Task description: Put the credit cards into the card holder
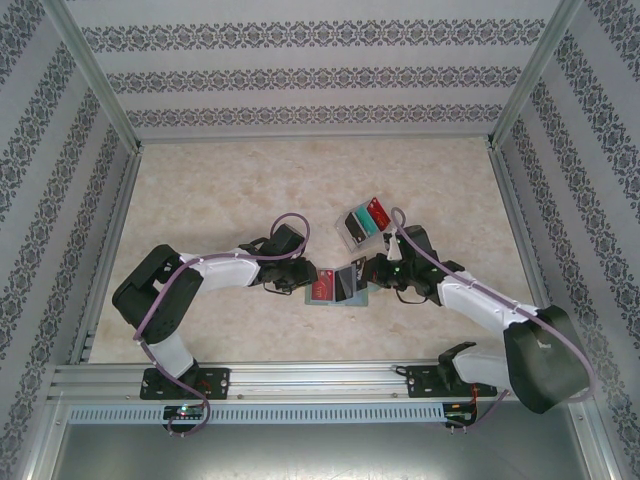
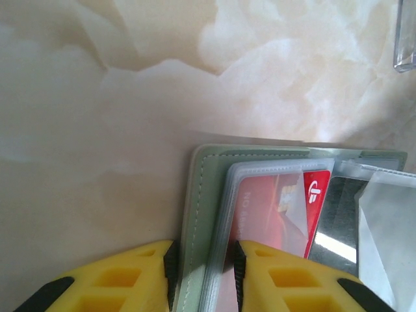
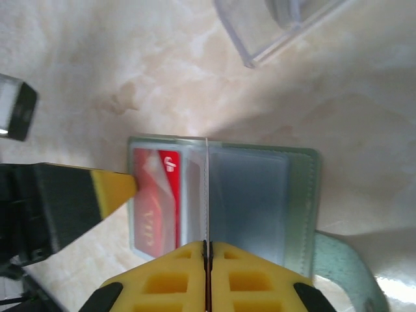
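The card holder (image 1: 335, 287) lies open in the centre of the frame on the table (image 1: 220, 190), a red card (image 2: 273, 208) in one sleeve. The right gripper (image 3: 207, 247) is clenched on its thin clear leaf. The left gripper (image 2: 205, 260) has its fingers apart over the holder's green edge; whether it clamps, I cannot tell.

Grey-green card holder (image 3: 302, 195) lying open flat, 1 red credit card (image 3: 156, 214) tucked inside a clear sleeve
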`<state>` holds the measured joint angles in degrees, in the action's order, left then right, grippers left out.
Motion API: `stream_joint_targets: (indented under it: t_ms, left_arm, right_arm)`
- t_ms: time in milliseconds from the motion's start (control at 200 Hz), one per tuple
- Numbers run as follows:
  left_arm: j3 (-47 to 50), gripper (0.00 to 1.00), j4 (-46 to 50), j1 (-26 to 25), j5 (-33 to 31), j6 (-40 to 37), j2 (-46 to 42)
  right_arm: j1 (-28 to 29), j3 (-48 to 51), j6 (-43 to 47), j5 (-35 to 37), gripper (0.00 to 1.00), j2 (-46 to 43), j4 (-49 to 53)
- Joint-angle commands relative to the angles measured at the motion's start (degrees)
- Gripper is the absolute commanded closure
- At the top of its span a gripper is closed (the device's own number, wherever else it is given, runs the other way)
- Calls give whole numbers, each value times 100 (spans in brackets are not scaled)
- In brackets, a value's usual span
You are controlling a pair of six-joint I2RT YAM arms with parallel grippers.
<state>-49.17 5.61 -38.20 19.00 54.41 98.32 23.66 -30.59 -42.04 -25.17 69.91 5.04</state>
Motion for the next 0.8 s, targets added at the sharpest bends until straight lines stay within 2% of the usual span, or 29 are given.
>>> stream_joint_targets:
  t_ms: [0,440,600,794]
  left_arm:
    - [-78,68,-369,-259,315,35,336]
    - [2,70,-358,-259,112,81,148]
    - [248,67,-74,-268,-483,214,-279]
    - [503,58,122,-267,-1010,305,-736]
  right_arm:
    - [98,-146,-135,-277,92,27,-169]
    - [741,-501,-440,-183,92,905,-660]
    - [652,-458,-288,232,93,771,-350]
    - [330,-159,-366,8,92,541,-490]
